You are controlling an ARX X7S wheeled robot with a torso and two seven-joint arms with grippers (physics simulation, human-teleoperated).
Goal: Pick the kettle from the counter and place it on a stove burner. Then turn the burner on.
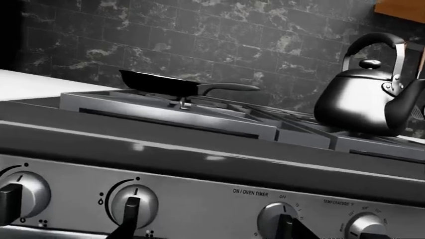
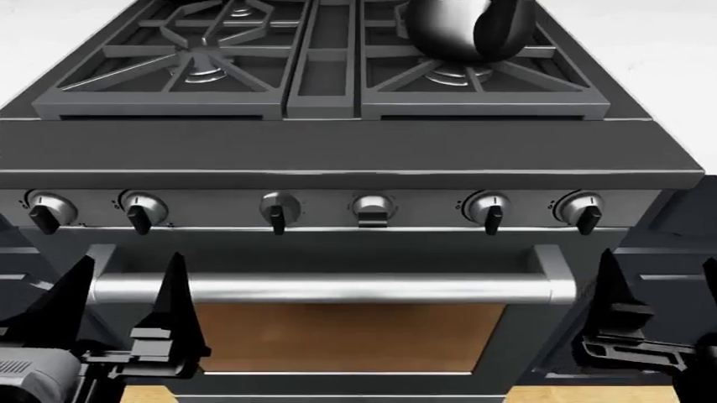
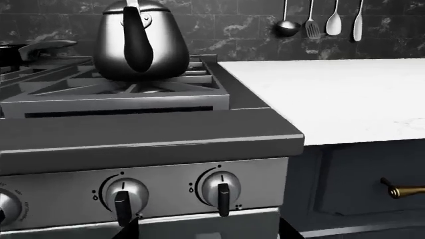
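**Kettle seated on front-right grate; both grippers low before the oven door**

The kettle [image 3: 139, 42] is seen standing upright on the grate over the stove burner [image 2: 454, 74] at the front right of the stove top. No gripper is in contact with it. In the right wrist view its spout faces the camera and its body rests on the grate spokes. In the left wrist view its arched handle and knobbed lid are visible at the far side of the stove.

A black pan [image 1: 159, 83] is noted on the rear left grate, its handle pointing towards the kettle. The table [image 3: 332, 97], white stone, lies directly beside the stove on the kettle's side; ladles and spatulas [image 3: 322, 21] hang on the dark tiled wall behind it.

Six control knobs [image 2: 277, 210] are counted along the front panel, above the oven door handle [image 2: 325, 290]. All pointers are seen hanging roughly downward.

The left gripper [image 2: 126, 298] is recorded in front of the oven door, below the two leftmost knobs, fingers spread apart and holding nothing. The right gripper [image 2: 661, 294] sits low at the right edge of the head view, partly cut off; one finger is visible beside the door handle's end, and its state cannot be told.
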